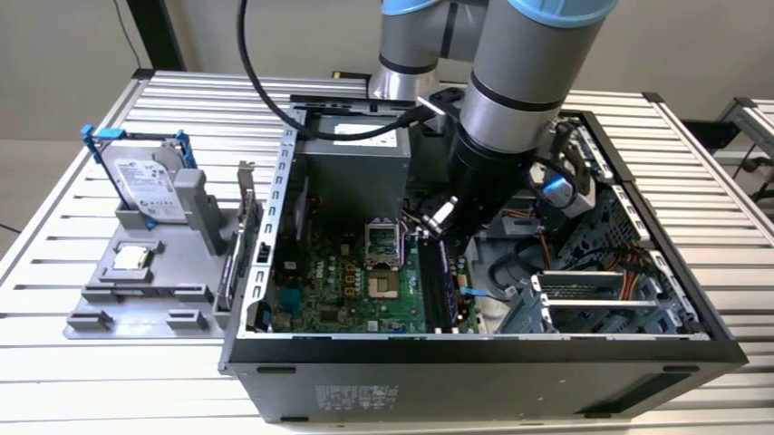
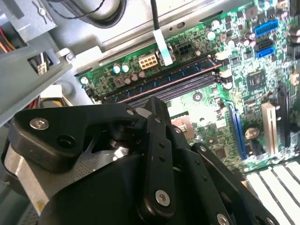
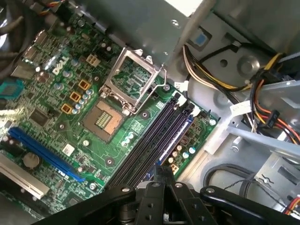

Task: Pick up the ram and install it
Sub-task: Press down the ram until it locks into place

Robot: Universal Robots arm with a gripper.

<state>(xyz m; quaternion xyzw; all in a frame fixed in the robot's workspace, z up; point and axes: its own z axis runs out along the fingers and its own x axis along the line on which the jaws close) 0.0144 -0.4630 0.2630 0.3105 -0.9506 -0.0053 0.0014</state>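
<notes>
The gripper (image 3: 161, 180) hangs low inside the case (image 1: 484, 349), just above the slots (image 3: 154, 140). The ram (image 3: 174, 140) sits in a slot. The gripper is closed.

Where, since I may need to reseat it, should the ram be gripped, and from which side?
Grip the ram by its top edge, pinching its two flat faces, coming straight down from above. It seems to stand on edge, seated among the slots, so only that edge looks free.
</notes>
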